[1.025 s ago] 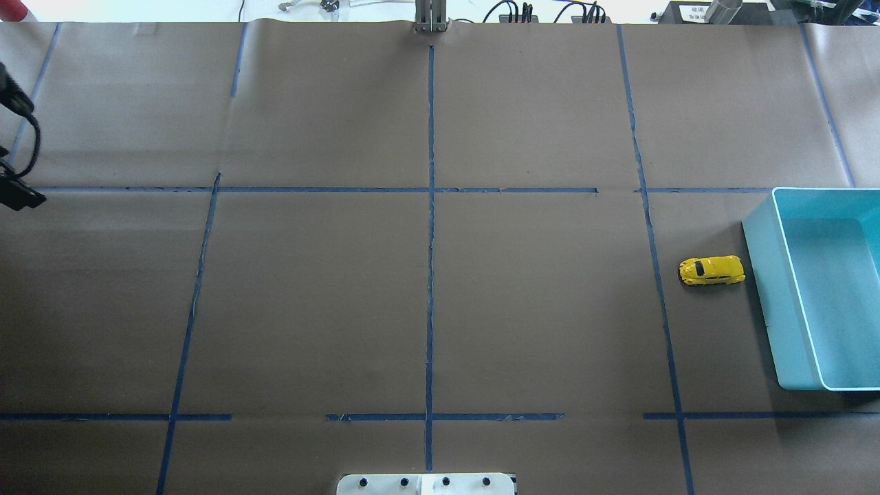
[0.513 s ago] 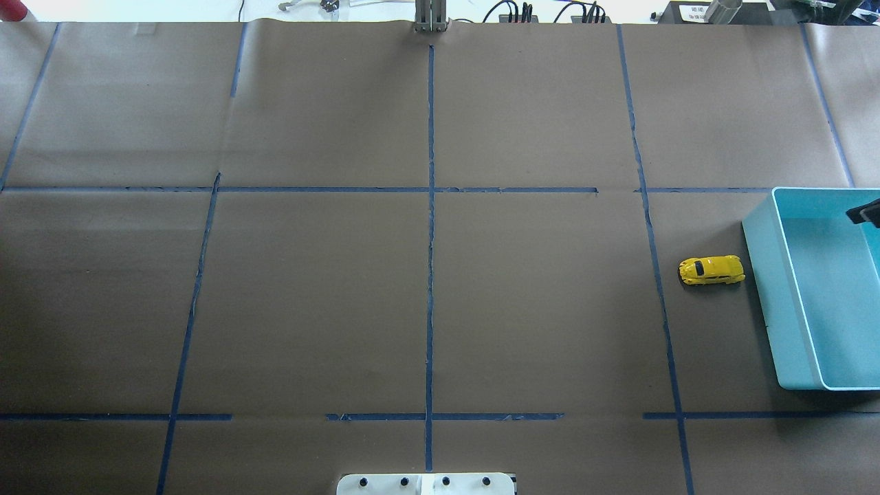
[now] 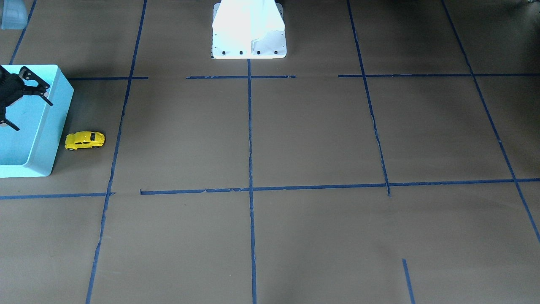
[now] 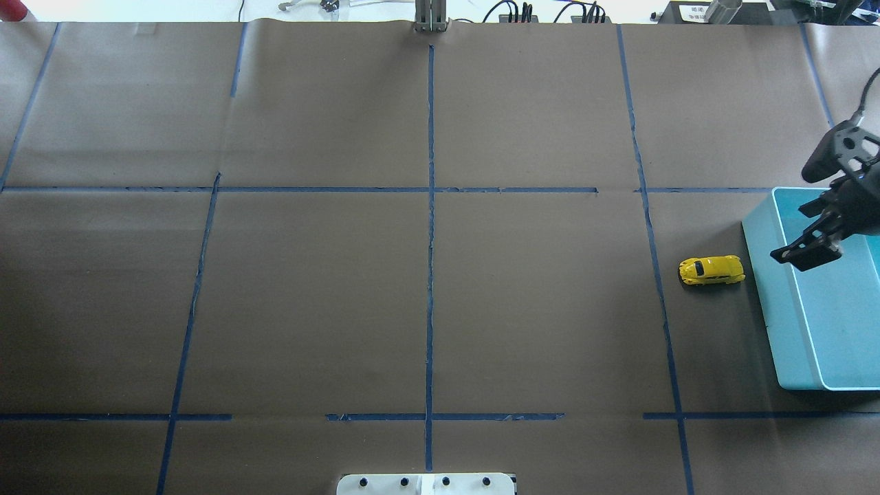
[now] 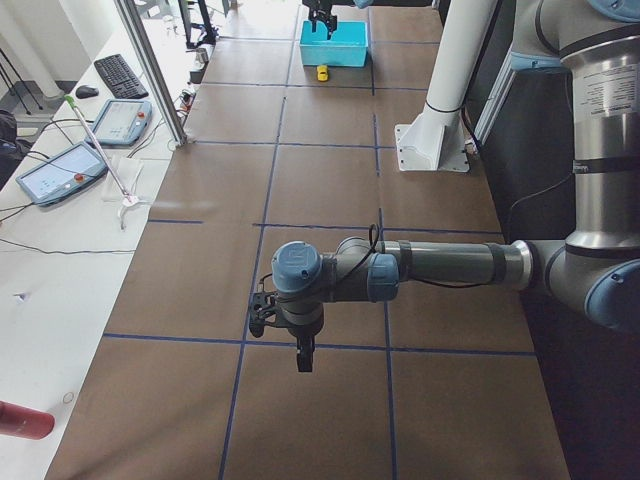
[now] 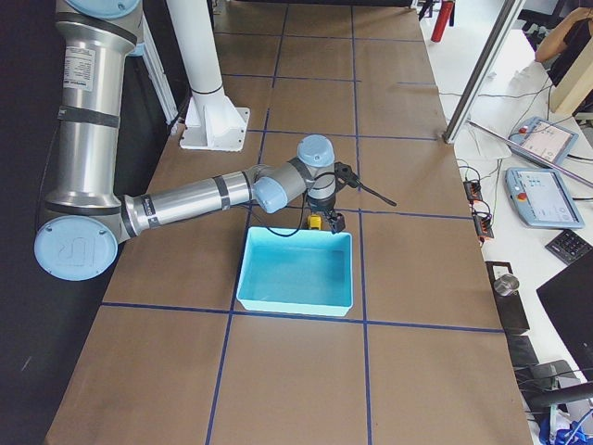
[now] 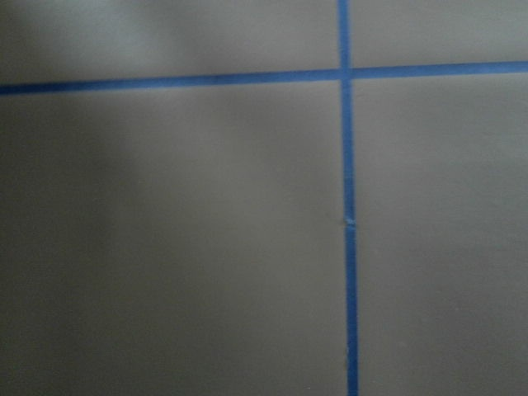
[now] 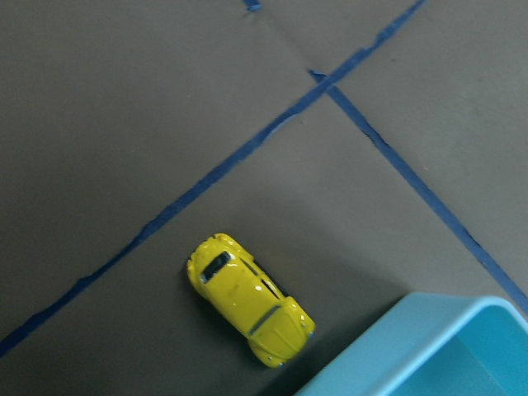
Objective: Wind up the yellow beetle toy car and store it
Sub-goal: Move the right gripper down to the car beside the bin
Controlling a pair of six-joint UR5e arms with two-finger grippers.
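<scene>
On the right side of the table, the yellow beetle toy car (image 4: 711,271) stands on its wheels on the brown paper. It is just beside the left wall of the turquoise bin (image 4: 762,295), with a thin strip of paper between them and its length pointing at that wall. The right gripper (image 3: 35,117) hangs over the bin near that same wall, fingers spread wide with nothing between them. The left gripper (image 5: 302,358) is low over bare paper far off to the left, and I cannot tell whether it is open. The car looks small, light and hard, and its glossy rounded shell would likely slip under a pinch on the roof or bonnet. The best hold is probably across the flatter flanks at the doors, between the wheels, low and square. On free wheels it may roll at a nudge, toward or away from the bin
</scene>
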